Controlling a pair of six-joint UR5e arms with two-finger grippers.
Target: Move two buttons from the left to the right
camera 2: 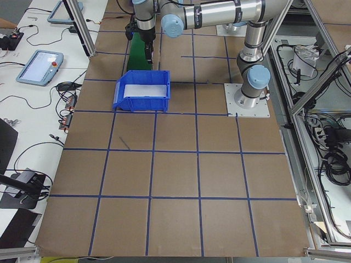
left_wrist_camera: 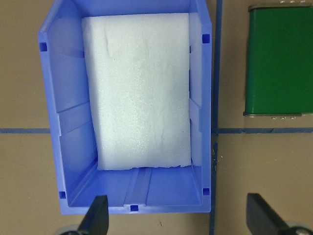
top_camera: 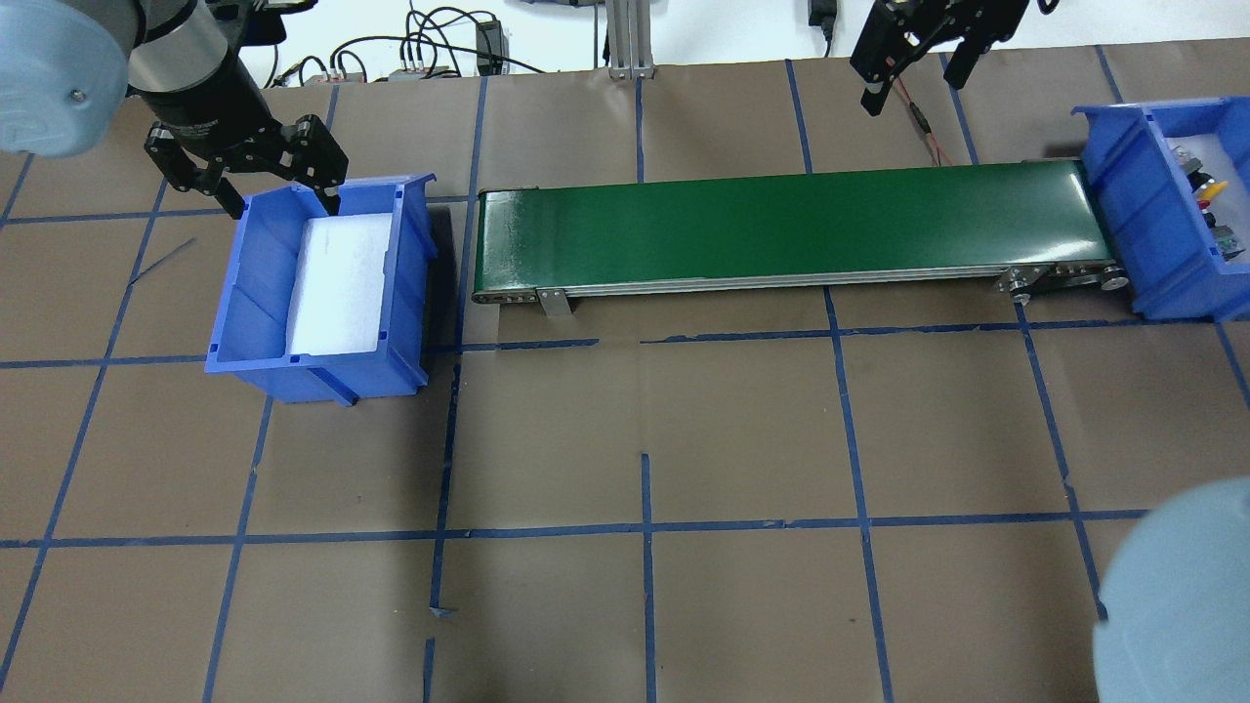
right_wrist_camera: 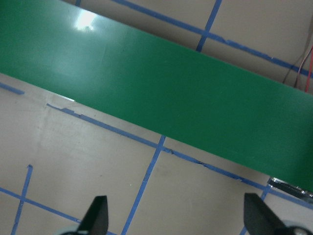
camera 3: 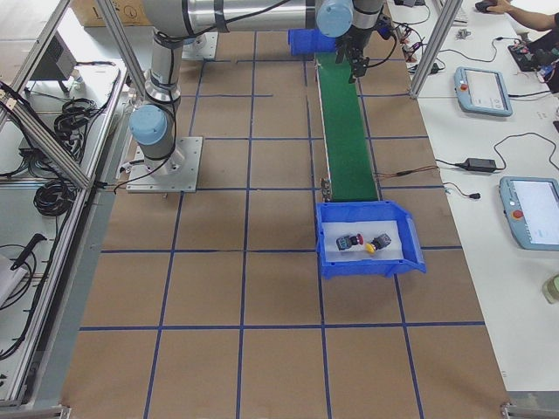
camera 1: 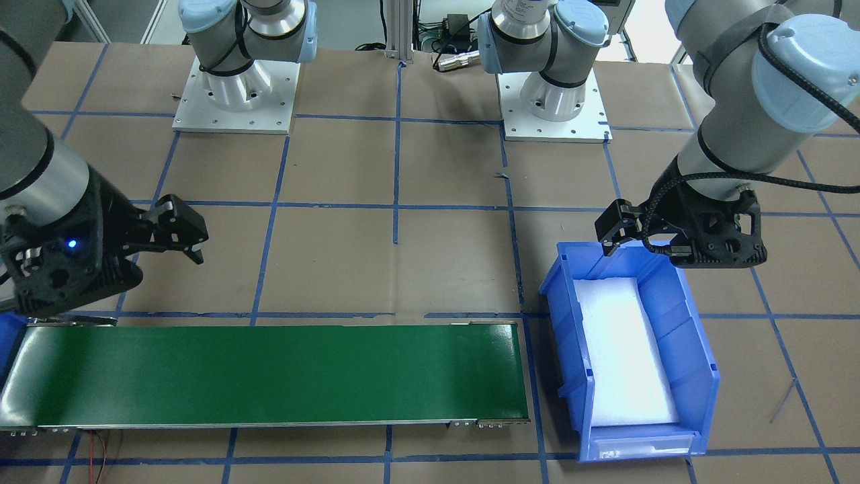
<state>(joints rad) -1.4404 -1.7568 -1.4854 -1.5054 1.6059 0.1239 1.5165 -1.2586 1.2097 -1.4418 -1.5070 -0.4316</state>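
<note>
Hovering unclenched like the right gripper point(top_camera: 913, 83), the left gripper point(top_camera: 283, 205) could snag the foam-lined blue plastic bin's point(top_camera: 239, 293) rim if lowered.

- left bin point(top_camera: 256, 293) at left end of belt point(top_camera: 781, 220), foam pad point(top_camera: 337, 283) inside
- right bin point(top_camera: 1128, 195) at belt's right end
- two buttons point(camera 3: 351, 242) in right bin, side by side

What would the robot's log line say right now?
left claw: open, by left bin | right claw: open, near belt | belt: bare | buttons: both in right bin
</note>
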